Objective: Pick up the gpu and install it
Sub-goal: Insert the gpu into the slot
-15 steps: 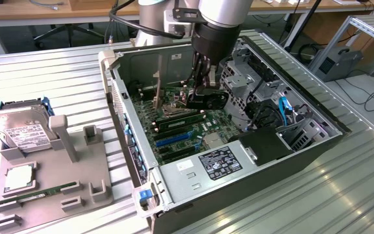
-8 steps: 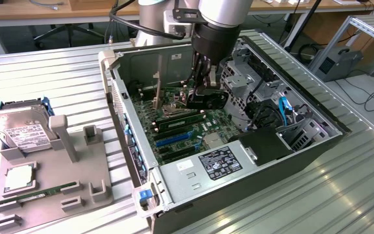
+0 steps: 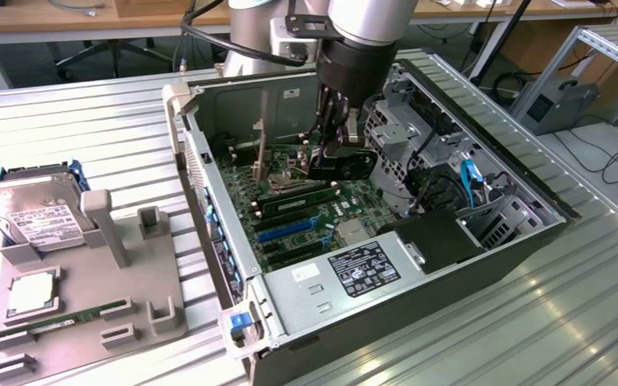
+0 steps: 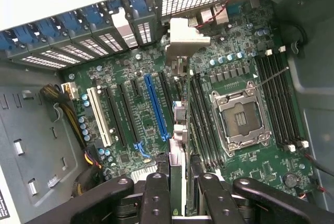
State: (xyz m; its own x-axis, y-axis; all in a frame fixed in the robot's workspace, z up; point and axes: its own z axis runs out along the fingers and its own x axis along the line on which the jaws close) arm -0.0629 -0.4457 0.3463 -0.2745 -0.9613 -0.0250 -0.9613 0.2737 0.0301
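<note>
The gripper [image 4: 177, 192] has its 2 black fingers [image 4: 156, 195] clamped on the gpu [image 4: 177, 130], which runs edge-on straight away from the fingertips as a thin strip ending in a silvery metal bracket [image 4: 189, 37].

The landmark is the long blue slot [image 4: 156, 106] on the motherboard [image 4: 235, 67]. The card's long axis lies roughly parallel to that slot and just beside it, on the side toward the empty CPU socket [image 4: 241, 115]. The card hangs above the board; whether its lower edge touches any slot cannot be told.

In the exterior view the arm reaches down into the open computer case [image 3: 223, 273], the gripper [image 3: 336, 161] low over the board beyond the blue slot [image 3: 287, 231]. There the card is hard to make out against the dark gripper body. The card's face and connector edge are hidden in both views.
</note>
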